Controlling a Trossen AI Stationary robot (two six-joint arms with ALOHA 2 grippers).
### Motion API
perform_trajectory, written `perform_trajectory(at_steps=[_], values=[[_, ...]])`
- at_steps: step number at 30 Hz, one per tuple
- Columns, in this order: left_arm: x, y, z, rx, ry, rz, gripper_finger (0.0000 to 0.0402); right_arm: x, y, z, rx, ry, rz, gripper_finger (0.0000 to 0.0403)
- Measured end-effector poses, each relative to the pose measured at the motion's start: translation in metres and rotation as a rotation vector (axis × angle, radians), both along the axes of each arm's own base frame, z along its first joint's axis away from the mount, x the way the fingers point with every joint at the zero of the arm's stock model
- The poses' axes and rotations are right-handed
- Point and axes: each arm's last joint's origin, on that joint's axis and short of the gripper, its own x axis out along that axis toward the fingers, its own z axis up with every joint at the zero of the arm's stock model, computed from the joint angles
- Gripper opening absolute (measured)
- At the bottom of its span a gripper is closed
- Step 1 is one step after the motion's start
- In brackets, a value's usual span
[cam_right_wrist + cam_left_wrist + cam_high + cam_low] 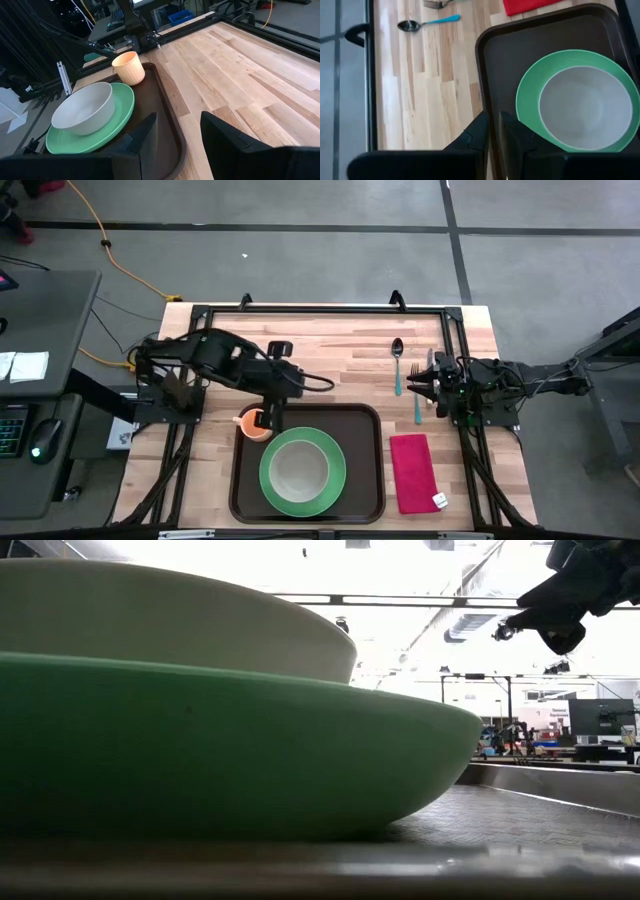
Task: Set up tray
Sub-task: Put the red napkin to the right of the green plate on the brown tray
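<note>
The tray (pixel 365 490) lies on the wooden table (pixel 340 365) at its near edge, midway between the two arms. A green plate (pixel 303 472) rests in the tray with a pale bowl (pixel 298 470) seated on it; in the low view the plate (pixel 220 745) and the bowl (pixel 170 620) fill the foreground. An orange cup (pixel 253 423) stands in the tray's far left corner, beside the plate. The left gripper (pixel 268 418) hangs over that corner at the cup; its fingers (pixel 512 137) stand only a narrow gap apart above the tray rim (pixel 487 65), and they do not clamp the cup. The right gripper (pixel 418 383) waits at the right side of the table, jaws apart and holding nothing, its fingers (pixel 225 137) framing bare wood. A spoon (pixel 397 365) and a fork (pixel 415 392), both with blue handles, lie between the tray and the right gripper. A red napkin (pixel 412 471) lies just right of the tray.
</note>
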Motion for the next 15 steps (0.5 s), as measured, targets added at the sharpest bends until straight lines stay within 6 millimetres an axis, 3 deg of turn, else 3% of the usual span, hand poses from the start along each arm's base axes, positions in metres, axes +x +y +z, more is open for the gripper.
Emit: perform_trajectory(at_steps=[7,15], values=[[-0.022,0.006,0.013,0.004,-0.040,-0.009,0.0074,0.000,0.000,0.000,-0.001,0.000,0.000,0.0129],[-0.044,0.013,0.006,-0.004,-0.013,0.051,0.0074,0.000,0.000,0.000,-0.001,0.000,0.000,0.0129]])
